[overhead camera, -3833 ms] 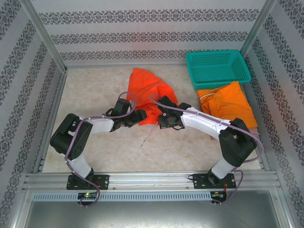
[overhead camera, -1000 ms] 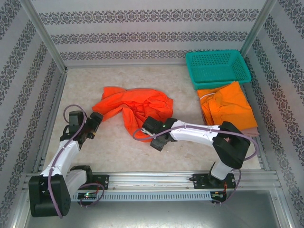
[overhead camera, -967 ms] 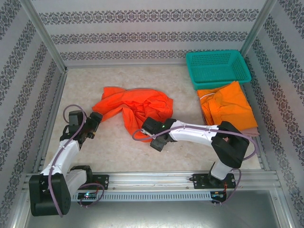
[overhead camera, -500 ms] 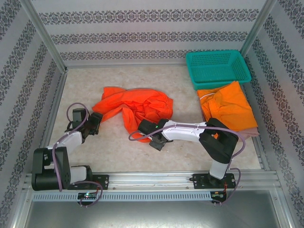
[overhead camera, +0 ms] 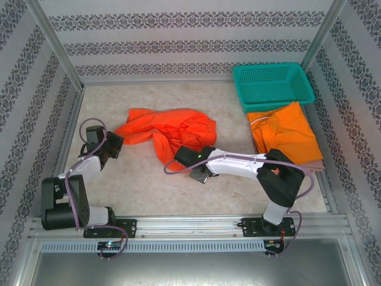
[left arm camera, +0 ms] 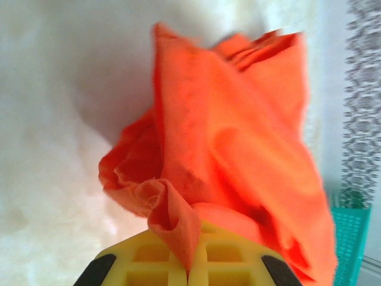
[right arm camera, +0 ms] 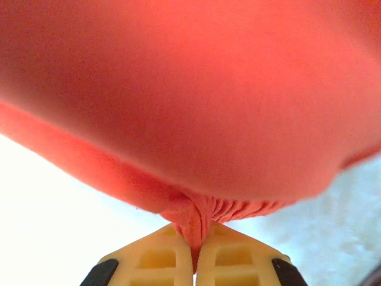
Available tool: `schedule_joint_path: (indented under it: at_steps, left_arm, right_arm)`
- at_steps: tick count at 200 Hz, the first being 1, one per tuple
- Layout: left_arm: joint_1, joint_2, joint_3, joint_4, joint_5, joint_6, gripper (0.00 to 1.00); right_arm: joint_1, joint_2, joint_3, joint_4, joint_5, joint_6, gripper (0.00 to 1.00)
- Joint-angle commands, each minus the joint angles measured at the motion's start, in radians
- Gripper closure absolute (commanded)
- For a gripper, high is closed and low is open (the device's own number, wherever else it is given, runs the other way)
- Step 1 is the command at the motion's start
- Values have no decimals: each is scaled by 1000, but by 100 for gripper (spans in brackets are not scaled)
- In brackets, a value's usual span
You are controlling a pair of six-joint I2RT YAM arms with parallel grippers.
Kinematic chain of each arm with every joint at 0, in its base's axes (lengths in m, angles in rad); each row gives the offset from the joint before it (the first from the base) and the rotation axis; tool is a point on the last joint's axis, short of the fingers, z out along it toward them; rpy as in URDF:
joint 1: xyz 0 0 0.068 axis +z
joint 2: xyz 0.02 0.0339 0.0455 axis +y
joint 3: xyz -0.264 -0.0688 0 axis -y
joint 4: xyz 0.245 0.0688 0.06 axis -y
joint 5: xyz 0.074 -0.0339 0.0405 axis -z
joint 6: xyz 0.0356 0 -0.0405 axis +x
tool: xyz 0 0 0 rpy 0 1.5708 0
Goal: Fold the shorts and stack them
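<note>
1. The large, crumpled bright red-orange cloth shorts (overhead camera: pixel 172 130) lie in the middle of the pale table (overhead camera: pixel 137 185).
2. The left hand (left arm camera: pixel 189 265) is clenched on a bunched edge at their left end.
3. The right hand (right arm camera: pixel 195 238) pinches their gathered near edge, its fingers pressed together on the cloth.
4. The orange cloth shorts (overhead camera: pixel 284 136) lie at the right, just in front of the teal plastic mesh basket (overhead camera: pixel 272 86).

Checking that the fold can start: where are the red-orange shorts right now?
In the top view the red-orange shorts lie crumpled mid-table, left of the orange shorts, pinched by the left tool and right tool.
</note>
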Motion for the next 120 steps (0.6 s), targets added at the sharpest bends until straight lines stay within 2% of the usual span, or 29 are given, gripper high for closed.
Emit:
schedule_joint_path:
  at_steps: [1, 24, 60, 88, 120]
  left_arm:
    - [29, -132, 107, -155, -72, 153, 100]
    - [42, -232, 217, -304, -136, 267, 100]
    - [50, -265, 425, -454, -134, 372, 100]
    - [50, -257, 555, -532, -114, 410, 100]
    - [50, -233, 572, -582, -70, 410, 100]
  right_arm:
    - [-66, -118, 0, -25, 93, -55, 100]
    - [-131, -210, 1, -23, 115, -128, 100]
    - [-237, -312, 90, -10, 130, -262, 100]
    - [-287, -356, 197, -14, 110, -305, 100]
    - [-303, -362, 241, 5, 74, -323, 100]
